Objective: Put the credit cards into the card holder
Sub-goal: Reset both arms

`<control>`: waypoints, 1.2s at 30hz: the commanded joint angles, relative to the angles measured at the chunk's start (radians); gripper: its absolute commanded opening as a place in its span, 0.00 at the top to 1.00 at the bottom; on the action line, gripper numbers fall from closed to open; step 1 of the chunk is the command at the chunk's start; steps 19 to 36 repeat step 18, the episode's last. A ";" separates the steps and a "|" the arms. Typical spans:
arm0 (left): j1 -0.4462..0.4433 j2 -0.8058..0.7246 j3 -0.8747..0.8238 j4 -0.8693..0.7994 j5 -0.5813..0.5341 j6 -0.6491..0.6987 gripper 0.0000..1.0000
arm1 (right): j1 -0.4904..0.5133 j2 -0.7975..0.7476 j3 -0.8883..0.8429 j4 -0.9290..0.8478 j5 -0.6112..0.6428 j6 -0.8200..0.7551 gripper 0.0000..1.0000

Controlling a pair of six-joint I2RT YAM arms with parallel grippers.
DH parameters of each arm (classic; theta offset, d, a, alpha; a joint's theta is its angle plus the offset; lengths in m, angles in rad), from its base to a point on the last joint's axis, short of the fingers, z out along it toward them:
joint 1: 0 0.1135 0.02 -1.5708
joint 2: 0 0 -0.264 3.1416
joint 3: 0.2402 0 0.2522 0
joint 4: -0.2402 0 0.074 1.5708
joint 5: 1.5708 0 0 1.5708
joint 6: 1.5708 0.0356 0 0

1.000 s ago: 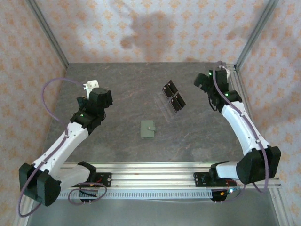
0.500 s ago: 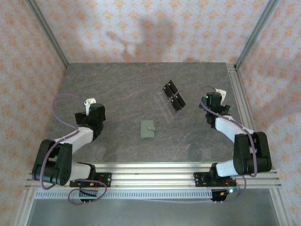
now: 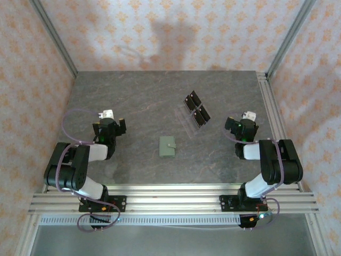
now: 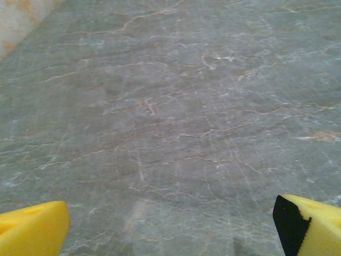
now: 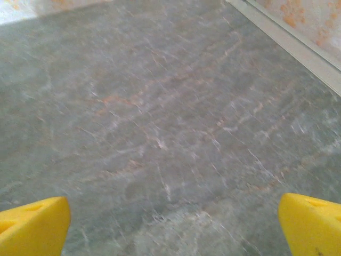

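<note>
I see left gripper [image 3: 110, 124] wide, holding nothing | right gripper [image 3: 241, 127] wide, holding nothing | holder [image 3: 168, 147] flat mid-table | cards [image 3: 201, 114] in clear tray [image 3: 185, 119] beyond it

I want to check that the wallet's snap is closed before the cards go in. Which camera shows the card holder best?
The top external view: the card holder lies flat and whole at mid-table, out in the open, its tab visible. The left and right wrist cameras look at grey tabletop between their yellow fingertips.
</note>
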 commanded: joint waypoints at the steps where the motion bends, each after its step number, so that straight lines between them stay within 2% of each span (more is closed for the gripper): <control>1: 0.005 -0.013 0.010 0.059 0.032 0.020 0.00 | -0.001 -0.005 0.004 0.077 -0.030 -0.009 0.01; 5: 0.005 -0.014 0.009 0.062 0.033 0.022 0.00 | -0.001 -0.002 -0.005 0.097 -0.015 -0.002 0.01; 10: 0.003 -0.010 0.007 0.071 0.031 0.023 0.00 | 0.001 0.007 0.024 0.050 -0.064 -0.022 0.01; 36: -0.002 -0.011 0.006 0.070 0.023 0.027 0.00 | 0.001 -0.001 0.007 0.078 -0.065 -0.020 0.01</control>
